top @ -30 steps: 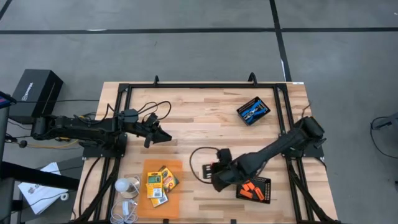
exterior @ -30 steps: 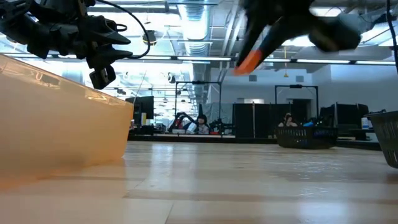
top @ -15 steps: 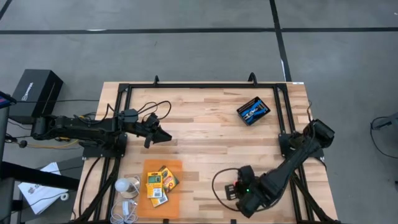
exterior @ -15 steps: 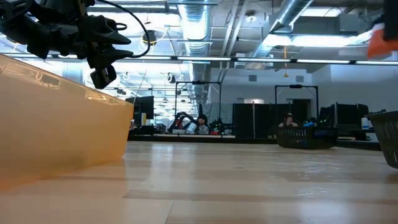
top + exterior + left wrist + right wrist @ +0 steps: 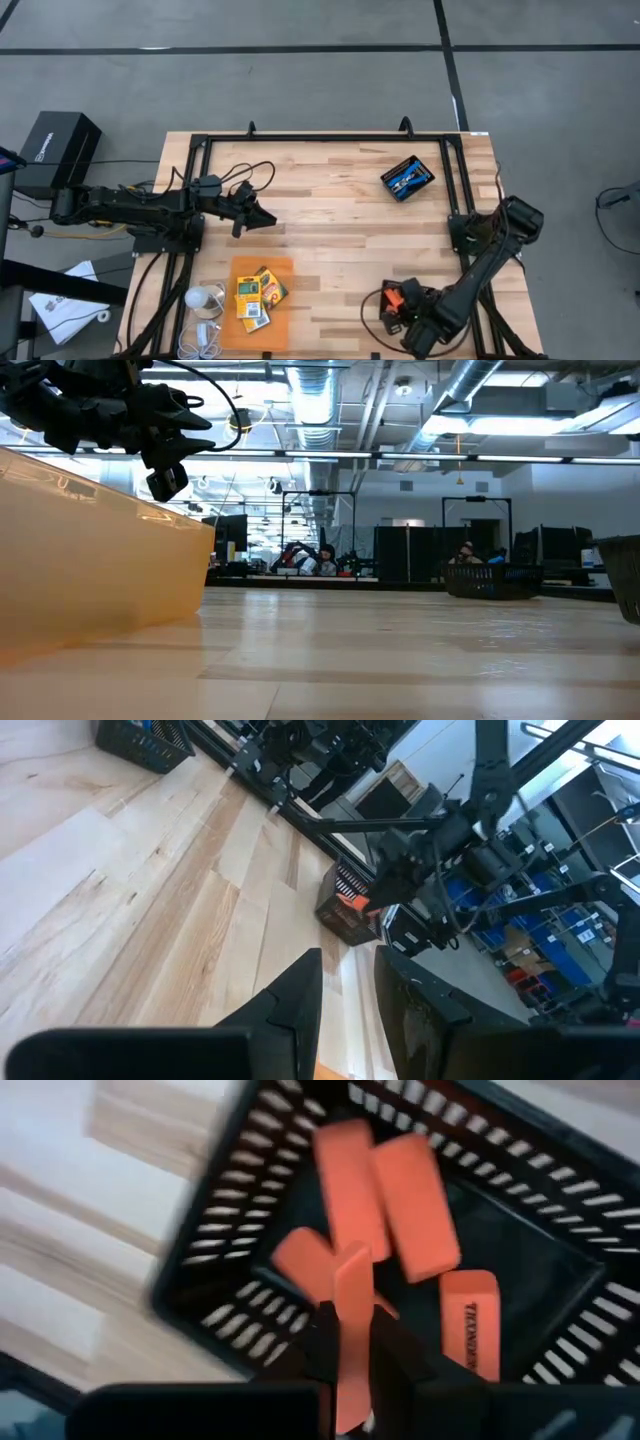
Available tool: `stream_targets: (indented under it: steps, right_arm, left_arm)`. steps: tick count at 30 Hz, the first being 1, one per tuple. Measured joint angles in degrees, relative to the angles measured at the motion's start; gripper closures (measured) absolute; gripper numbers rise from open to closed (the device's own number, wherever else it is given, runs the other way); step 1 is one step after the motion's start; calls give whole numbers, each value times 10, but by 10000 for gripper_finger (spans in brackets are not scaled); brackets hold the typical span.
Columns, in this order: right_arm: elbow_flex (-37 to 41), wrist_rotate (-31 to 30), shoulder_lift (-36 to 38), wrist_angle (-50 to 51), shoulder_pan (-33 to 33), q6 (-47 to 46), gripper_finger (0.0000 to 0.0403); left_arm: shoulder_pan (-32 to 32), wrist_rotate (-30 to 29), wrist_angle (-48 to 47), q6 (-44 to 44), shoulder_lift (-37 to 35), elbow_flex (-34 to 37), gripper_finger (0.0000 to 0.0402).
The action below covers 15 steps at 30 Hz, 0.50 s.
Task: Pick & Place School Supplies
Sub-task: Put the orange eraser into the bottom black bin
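R gripper [image 5: 352,1342] clamped narrow on a short stubby orange stick [image 5: 352,1315], directly above the black slatted plastic tray [image 5: 240,1190] at the counter's near-right corner. Other orange sticks [image 5: 385,1185] lie flat in that tray just beyond the fingertips. 1 s ago this arm was stretched toward counter centre, stick carried high; 0.5 s ago swinging back toward near edge; now over the tray [image 5: 392,312]. Judgement: transport leg done, stick not yet released, so drop is what's left for this item. Risk: stick is held on end; could tip onto the tray wall if let go too high.

L gripper [image 5: 262,217] unchanged across all three high views: parked above bare counter, mid-left, fingers [image 5: 300,1000] nearly closed w/ a slim gap, holding nothing.

Other supplies: yellow-and-green crayon boxes [image 5: 258,295] in the large orange bin [image 5: 245,266], near side of L gripper, well apart from it. Second black tray w/ blue-handled scissors-like tool [image 5: 406,177] far side of R gripper, well apart.

Surface: light wood-plank counter [image 5: 330,210], black metal frame round its edge, loose black cable near each arm. Grey floor w/ dark lines around; black box off the left side. Low view: industrial hall beyond, ceiling ducts, strip lights, racks, seated people far back.
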State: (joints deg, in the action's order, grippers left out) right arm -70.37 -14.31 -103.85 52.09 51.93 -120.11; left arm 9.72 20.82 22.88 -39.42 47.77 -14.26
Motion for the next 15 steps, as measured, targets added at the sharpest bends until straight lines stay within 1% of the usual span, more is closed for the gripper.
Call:
stream_targets:
  steps: [2,6,7,12,15]
  right_arm:
    - [21,2,0,-20,7,-2,382]
    - [43,3,0,-15,10,-9,381]
    - [46,2,0,-13,10,-10,374]
    - [50,-6,1,10,10,8,298]
    - [50,-6,1,22,9,31,257]
  left_arm:
    - [0,-1,2,0,0,0,312]
    - [0,-2,6,0,0,0,312]
    - [0,-3,7,0,0,0,312]
    - [0,-7,16,-2,0,0,312]
    - [0,-24,22,-3,0,0,312]
